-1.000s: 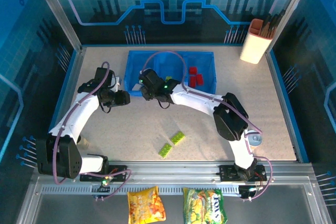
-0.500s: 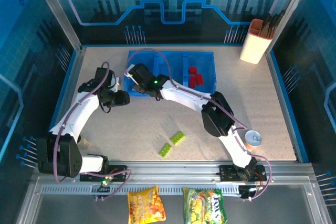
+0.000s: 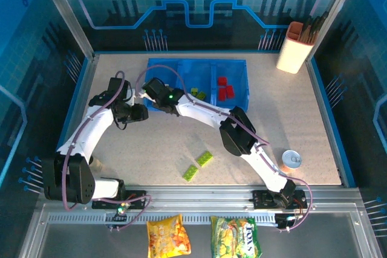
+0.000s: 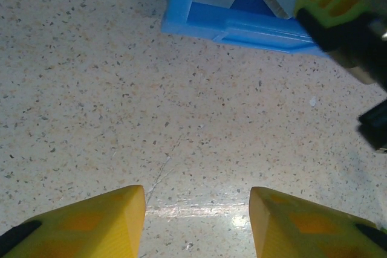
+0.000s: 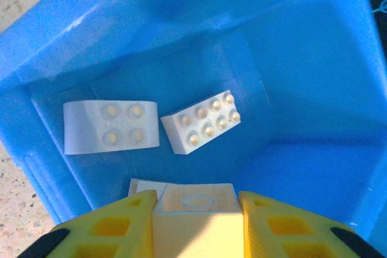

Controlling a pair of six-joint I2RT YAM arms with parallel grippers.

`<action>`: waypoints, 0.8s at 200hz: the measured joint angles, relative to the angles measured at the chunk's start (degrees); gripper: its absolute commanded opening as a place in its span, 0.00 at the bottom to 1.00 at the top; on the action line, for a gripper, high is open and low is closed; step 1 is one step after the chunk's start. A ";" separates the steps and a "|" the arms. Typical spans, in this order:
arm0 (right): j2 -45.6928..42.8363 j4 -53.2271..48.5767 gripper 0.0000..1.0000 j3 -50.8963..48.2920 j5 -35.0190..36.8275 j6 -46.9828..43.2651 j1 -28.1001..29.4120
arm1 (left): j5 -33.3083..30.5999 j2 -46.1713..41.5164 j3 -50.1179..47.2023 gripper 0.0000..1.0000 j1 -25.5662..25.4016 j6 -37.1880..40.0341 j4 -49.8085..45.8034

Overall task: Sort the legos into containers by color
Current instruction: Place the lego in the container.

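Starting nearest the bases: a pair of lime green bricks [image 3: 205, 159] lay loose on the worktop [image 3: 302, 119], close to the right arm's elbow [image 3: 233, 137], so a low swing could sweep them aside. Farther in, the bigger worry was the drop. Released off-centre, the held white brick [image 5: 193, 219] might strike the three white bricks [image 5: 112, 126] below, bounce, and hop the divider towards the green bricks [image 3: 198, 93] next door. Left tool [image 4: 197, 206] hovered with fingers apart, holding nothing, over bare worktop just short of the blue tray [image 4: 242, 28]. Right tool [image 5: 197, 200] was clamped narrow on the held white brick, over the tray's left compartment.
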 measured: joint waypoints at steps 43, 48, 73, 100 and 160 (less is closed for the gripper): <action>1.27 -1.81 0.38 0.96 1.03 -0.81 -0.02 | 0.00 0.15 0.00 0.50 0.07 0.02 0.13; 1.27 -1.97 0.39 0.98 1.07 -0.81 -0.02 | 0.00 0.17 0.00 0.50 0.07 0.00 0.13; 1.27 -2.69 0.42 0.96 1.70 -0.81 -0.02 | 0.00 0.20 0.00 0.50 0.07 0.02 0.24; 1.25 -2.99 0.44 0.98 2.12 -0.81 -0.02 | 0.02 0.20 0.00 0.50 0.07 0.04 0.46; 1.07 -3.48 0.45 0.74 2.62 -0.31 0.02 | 0.02 0.20 0.00 0.50 0.07 0.20 0.46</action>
